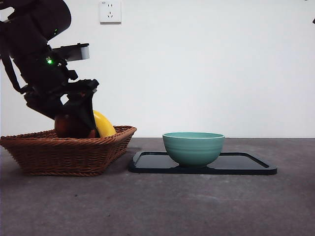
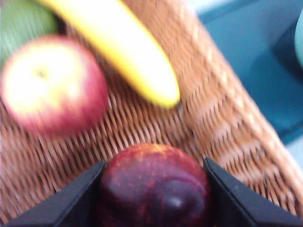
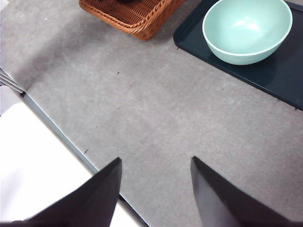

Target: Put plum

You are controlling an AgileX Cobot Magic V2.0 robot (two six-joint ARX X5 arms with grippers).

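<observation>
The plum, dark maroon and glossy, sits between the two black jaws of my left gripper, which touch it on both sides over the wicker basket. The wrist picture is blurred by motion. In the front view the left gripper reaches down into the basket at the left, with the plum showing just above the rim. My right gripper hangs open above bare grey table, holding nothing.
A yellow banana, a red-yellow fruit and something green lie in the basket. Right of the basket a teal bowl stands on a black tray. The table's edge runs close to the right gripper.
</observation>
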